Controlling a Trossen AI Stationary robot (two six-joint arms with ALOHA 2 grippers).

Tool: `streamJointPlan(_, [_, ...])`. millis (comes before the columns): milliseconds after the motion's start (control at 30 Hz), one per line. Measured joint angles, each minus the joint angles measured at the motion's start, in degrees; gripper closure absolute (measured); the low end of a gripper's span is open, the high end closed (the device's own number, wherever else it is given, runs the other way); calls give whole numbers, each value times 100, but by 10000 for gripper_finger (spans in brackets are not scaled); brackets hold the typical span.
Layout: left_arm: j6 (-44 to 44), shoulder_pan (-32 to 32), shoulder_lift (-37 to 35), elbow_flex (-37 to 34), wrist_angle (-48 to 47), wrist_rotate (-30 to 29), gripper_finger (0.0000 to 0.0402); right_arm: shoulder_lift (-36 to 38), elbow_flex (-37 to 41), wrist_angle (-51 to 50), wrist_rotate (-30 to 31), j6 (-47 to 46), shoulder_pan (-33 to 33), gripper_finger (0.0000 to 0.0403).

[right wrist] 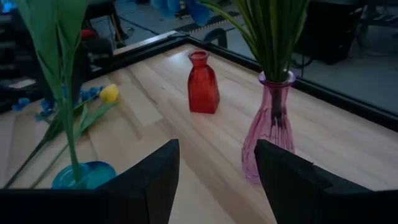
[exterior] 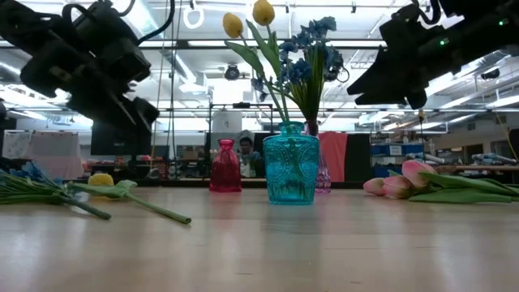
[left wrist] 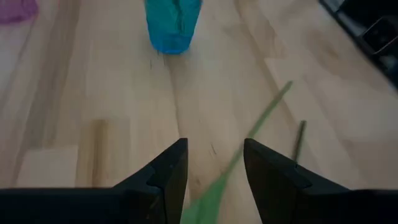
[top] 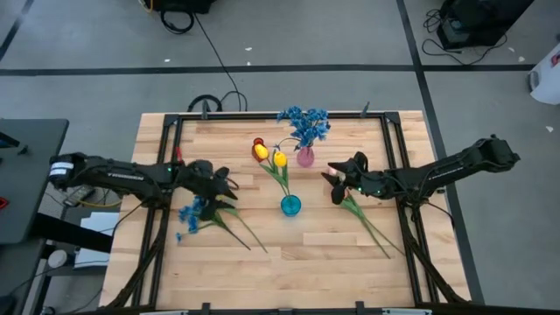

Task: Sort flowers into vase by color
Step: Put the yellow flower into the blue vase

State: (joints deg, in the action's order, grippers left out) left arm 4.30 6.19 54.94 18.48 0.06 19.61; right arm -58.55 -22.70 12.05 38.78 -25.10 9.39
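1. The left gripper (top: pixel 229 185) hangs over the left half of the desk (top: pixel 332 254), above a loose bunch of flowers. Its fingers (left wrist: pixel 163 180) stand apart with a green stem (left wrist: pixel 239 163) running up between them in the left wrist view; I cannot tell whether they pinch it.
2. Below it lie the blue sprigs (top: pixel 190 215) and a yellow tulip bud (exterior: pixel 101 180), flat on the wood toward the left edge, stems pointing to the middle.
3. The red vase (top: pixel 258 142) stands near the far edge, holding nothing.
4. The teal vase (top: pixel 290 205) stands at the desk's centre and holds two yellow tulips (top: pixel 269 155).
5. The pink vase (top: pixel 305 157) stands toward the far edge, just right of the red one, and holds blue sprigs (top: pixel 304 123).
6. The right gripper (top: pixel 335 179) hovers right of the pink vase, its fingers (right wrist: pixel 154 177) spread and holding nothing.
7. The pink tulip buds (exterior: pixel 396 185) lie on the desk under the right gripper, stems (top: pixel 372 229) trailing toward the near right corner.
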Motion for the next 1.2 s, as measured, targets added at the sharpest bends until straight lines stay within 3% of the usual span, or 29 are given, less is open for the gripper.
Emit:
streamJointPlan(367, [754,-885,1595,0,1072,-513,239,-6,63,34,48,-33,0,182])
streamJointPlan(567, [770,-977,2358,-2,1430,-948,239,-6,63,33,51,-27,-2,182])
streamJointPlan(767, [830,-1017,2681,9,1615,-981,242,-6,63,33,57,-27,-2,182])
streamJointPlan(900, [898,-1105,2690,11,1617,-1037,280,-6,63,31,57,-27,-2,182])
streamJointPlan(1133, [903,-1210,2692,15,1554,-1146,385,-6,63,31,57,-27,-2,182])
streamJointPlan(1200, [904,-1235,2690,15,1567,-1176,392,-6,63,31,57,-27,-2,182])
